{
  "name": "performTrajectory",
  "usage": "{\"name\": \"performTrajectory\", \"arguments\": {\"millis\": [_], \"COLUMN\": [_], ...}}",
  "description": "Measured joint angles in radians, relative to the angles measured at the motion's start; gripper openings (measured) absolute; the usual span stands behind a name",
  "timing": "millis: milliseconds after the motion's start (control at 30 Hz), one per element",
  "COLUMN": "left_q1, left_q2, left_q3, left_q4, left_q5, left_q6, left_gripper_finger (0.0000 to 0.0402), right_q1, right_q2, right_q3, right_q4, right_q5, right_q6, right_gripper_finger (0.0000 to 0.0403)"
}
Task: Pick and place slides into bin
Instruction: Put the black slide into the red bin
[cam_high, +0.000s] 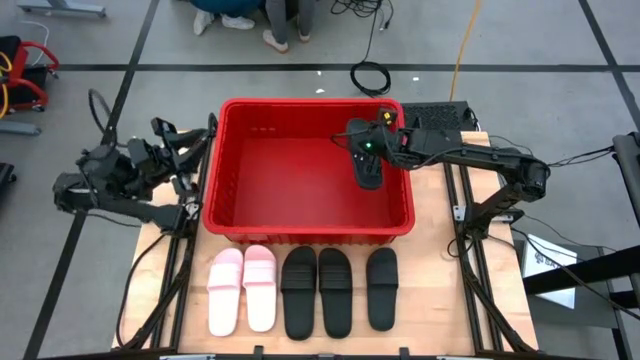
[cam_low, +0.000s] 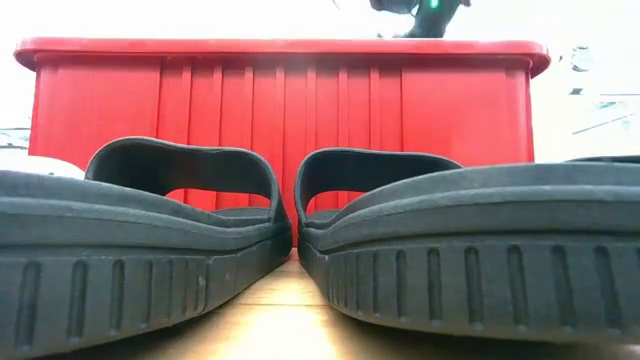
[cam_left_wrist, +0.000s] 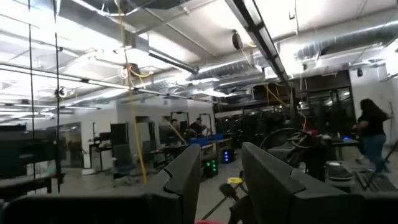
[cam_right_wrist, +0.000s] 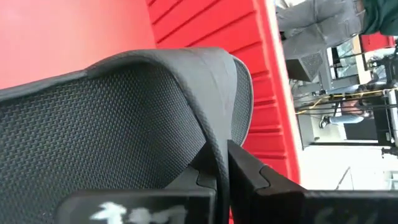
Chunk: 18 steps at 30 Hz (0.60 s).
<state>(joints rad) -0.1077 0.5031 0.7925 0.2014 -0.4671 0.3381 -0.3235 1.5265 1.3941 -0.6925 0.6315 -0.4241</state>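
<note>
The red bin (cam_high: 228, 160) stands at the middle of the table; in the low view its near wall (cam_low: 280, 100) fills the background. My right gripper (cam_high: 362, 152) reaches over the bin's far right part, shut on a black slide (cam_high: 370, 172) that hangs inside the bin. Two pink slides (cam_high: 243, 290) and three black slides (cam_high: 335, 292) lie soles down in a row before the bin's near wall. My left gripper (cam_high: 190, 140) is held up beside the bin's left wall, open, with nothing between its fingers (cam_left_wrist: 186, 174). My right gripper (cam_right_wrist: 224, 163) pinches the edge of the black slide's strap (cam_right_wrist: 214, 134) between its two fingers. It comes from the table's right side, slanting down. The slide hangs below the fingers over the bin's floor; whether it touches the floor I cannot tell.
Two of the black slides (cam_low: 180, 230) (cam_low: 450, 240) lie right in front of the low camera. Bare wood shows at the table's near corners. A coiled cable (cam_high: 372, 77) lies on the floor beyond the bin, and people stand farther back.
</note>
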Motion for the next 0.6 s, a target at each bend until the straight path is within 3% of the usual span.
{"name": "performTrajectory", "arguments": {"millis": [200, 600], "left_q1": [0.158, 0.513], "left_q2": [0.061, 0.182], "left_q3": [0.000, 0.000], "left_q4": [-0.007, 0.017], "left_q5": [0.110, 0.455], "left_q6": [-0.101, -0.313], "left_gripper_finger": [0.0127, 0.0127], "right_q1": [-0.022, -0.050], "right_q2": [-0.001, 0.014], "right_q3": [-0.071, -0.175], "right_q4": [0.079, 0.197], "right_q5": [0.024, 0.045], "right_q6": [-0.027, -0.062], "right_gripper_finger": [0.0004, 0.0004]}}
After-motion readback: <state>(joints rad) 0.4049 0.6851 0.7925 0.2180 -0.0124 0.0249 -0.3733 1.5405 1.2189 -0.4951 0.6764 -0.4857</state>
